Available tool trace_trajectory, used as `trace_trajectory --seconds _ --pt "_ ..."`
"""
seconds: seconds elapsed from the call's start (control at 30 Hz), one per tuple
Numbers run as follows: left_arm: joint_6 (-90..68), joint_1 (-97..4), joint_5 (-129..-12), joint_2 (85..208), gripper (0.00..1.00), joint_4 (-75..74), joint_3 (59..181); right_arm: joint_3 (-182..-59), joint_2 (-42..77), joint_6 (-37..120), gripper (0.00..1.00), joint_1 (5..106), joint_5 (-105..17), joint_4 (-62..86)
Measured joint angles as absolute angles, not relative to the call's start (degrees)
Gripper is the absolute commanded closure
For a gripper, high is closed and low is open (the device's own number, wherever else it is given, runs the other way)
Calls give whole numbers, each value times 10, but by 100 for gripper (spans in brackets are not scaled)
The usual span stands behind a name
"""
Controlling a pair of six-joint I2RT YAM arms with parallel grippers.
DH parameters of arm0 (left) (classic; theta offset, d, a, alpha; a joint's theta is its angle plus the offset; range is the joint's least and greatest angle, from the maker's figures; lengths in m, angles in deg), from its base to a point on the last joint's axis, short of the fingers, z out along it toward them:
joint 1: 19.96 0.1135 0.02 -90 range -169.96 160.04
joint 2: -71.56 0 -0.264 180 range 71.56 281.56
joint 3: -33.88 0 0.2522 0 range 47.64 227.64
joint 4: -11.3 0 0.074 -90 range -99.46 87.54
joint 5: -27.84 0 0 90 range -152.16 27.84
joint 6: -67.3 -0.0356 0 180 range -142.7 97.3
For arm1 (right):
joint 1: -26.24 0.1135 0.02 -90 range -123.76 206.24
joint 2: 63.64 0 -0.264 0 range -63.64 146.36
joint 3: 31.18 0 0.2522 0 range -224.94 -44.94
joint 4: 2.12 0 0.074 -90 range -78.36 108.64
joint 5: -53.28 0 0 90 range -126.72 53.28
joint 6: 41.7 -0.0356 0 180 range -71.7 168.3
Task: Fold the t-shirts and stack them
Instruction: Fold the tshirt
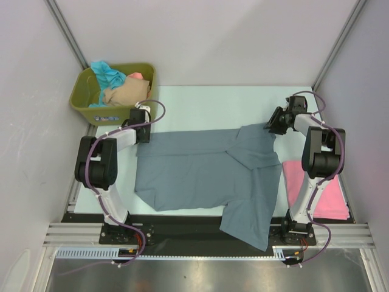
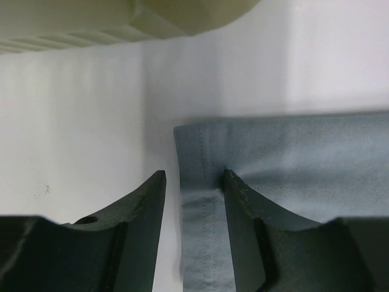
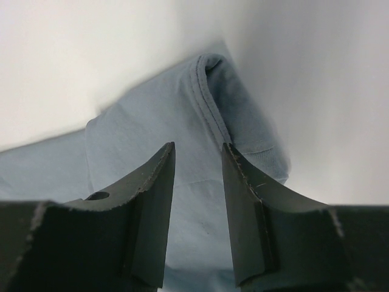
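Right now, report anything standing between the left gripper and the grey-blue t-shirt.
Nothing visible does. The left gripper straddles the hemmed corner of the grey-blue t-shirt, its jaws apart, with bare table on one side and cloth on the other. The green tub sits beyond, apart from the shirt.

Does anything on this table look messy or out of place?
Yes: the grey-blue t-shirt lies crooked, one corner hanging past the near edge of the table over the black rail, and its far right part is folded back on itself.
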State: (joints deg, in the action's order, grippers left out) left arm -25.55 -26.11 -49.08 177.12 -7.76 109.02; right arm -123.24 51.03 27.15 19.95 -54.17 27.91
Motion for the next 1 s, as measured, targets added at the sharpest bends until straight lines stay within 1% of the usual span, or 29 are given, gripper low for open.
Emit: trace_trajectory --seconds 0.53,1.0 --pt "-252 -262 -489 1797 52 -129 1133 -1222 509 273 57 189 -537 271" --pt "-251 -262 -488 1799 53 -132 1135 -1303 567 254 59 189 -537 266"
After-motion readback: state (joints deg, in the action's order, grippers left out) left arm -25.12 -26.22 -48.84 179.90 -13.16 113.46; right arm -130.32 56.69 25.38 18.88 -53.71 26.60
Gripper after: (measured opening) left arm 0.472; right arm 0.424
